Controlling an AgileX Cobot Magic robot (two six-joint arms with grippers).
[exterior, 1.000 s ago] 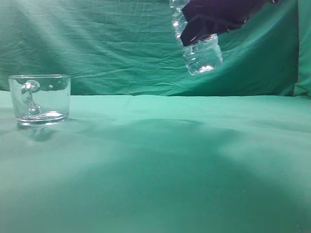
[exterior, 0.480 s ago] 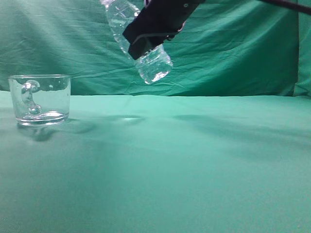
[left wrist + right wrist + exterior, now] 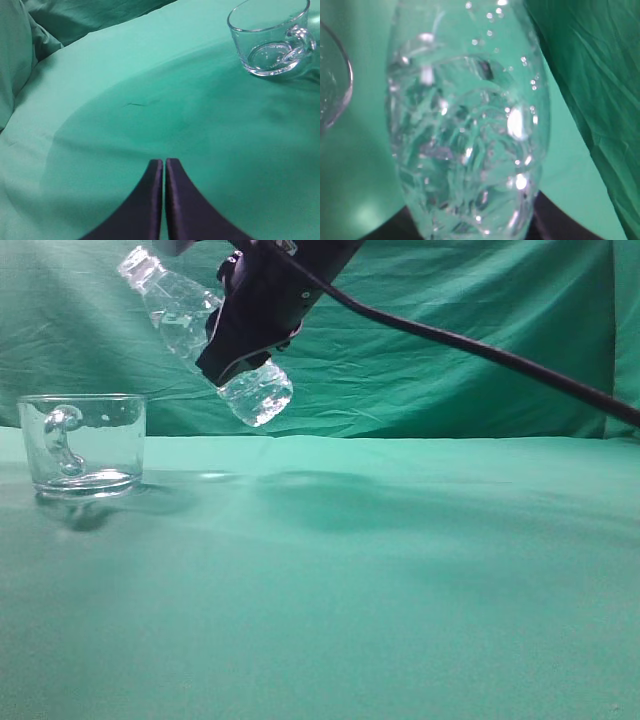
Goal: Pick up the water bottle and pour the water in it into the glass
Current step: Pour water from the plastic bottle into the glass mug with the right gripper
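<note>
One bottle in play: the water bottle (image 3: pixel 205 335) hangs in the air, tilted, neck up-left and base down-right, above and just right of the glass (image 3: pixel 82 445) on the green counter (image 3: pixel 400 580). My right gripper (image 3: pixel 250 325) has its fingers clamped round the bottle's middle. The left gripper (image 3: pixel 164 172) idles, fingers pressed together on nothing. I judge this the carry-to-pour step; next I must bring the mouth over the rim and tip it further.
</note>
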